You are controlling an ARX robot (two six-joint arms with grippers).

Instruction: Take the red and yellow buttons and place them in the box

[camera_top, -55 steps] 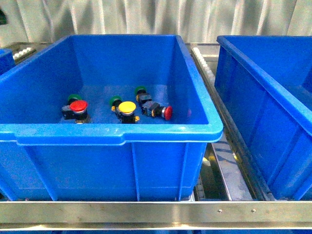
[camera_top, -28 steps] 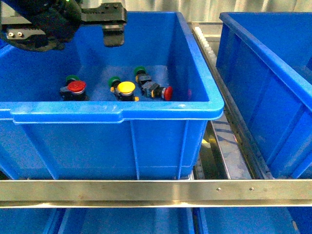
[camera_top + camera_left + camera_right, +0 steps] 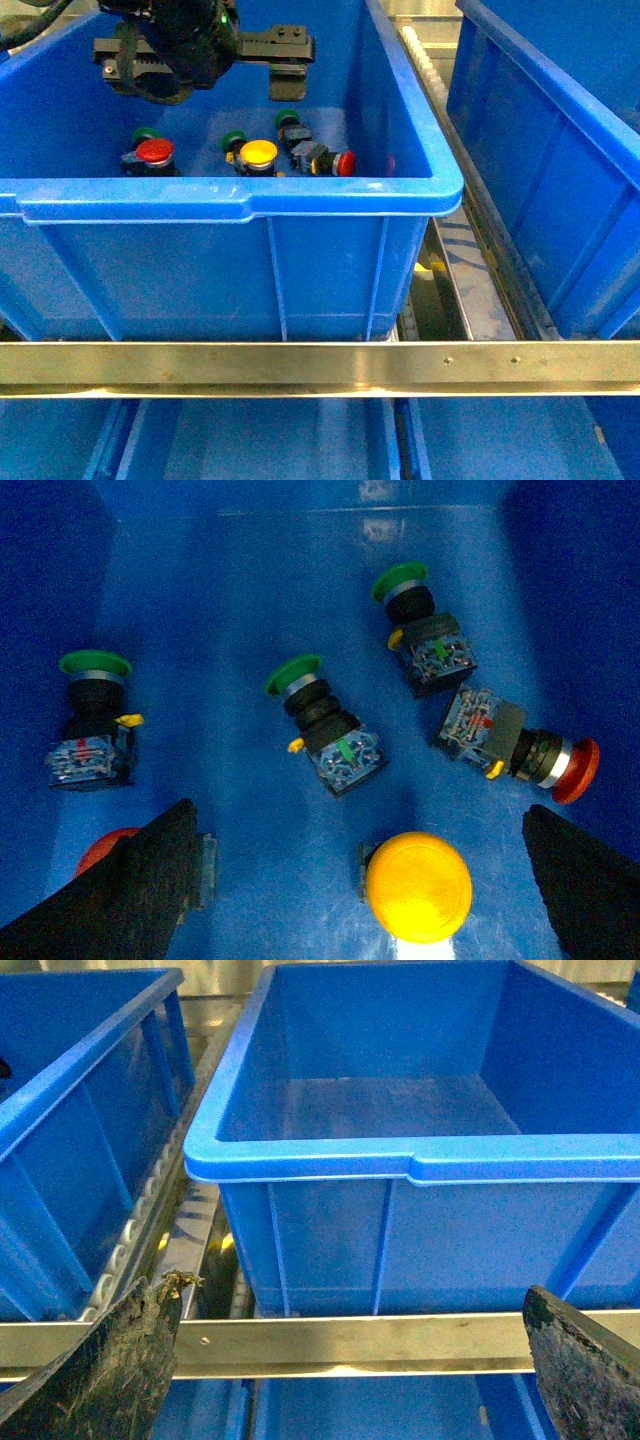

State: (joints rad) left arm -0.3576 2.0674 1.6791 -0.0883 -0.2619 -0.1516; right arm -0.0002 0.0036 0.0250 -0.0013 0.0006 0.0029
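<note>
Left claw point(image 3: 204, 80) hung wide open and empty over the blue bin point(image 3: 240, 200) | yellow button point(image 3: 418, 885) sat on the bin floor, under the gap | we judged the step: reach before the grab | next we should drop down and pinch it

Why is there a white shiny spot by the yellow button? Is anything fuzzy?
Left wrist view: that spot looks like light glare beside the yellow button; more glare streaks the bin floor. Right wrist view: the right gripper's fingers are dark, fuzzy wedges; the blue box is sharp.
</note>
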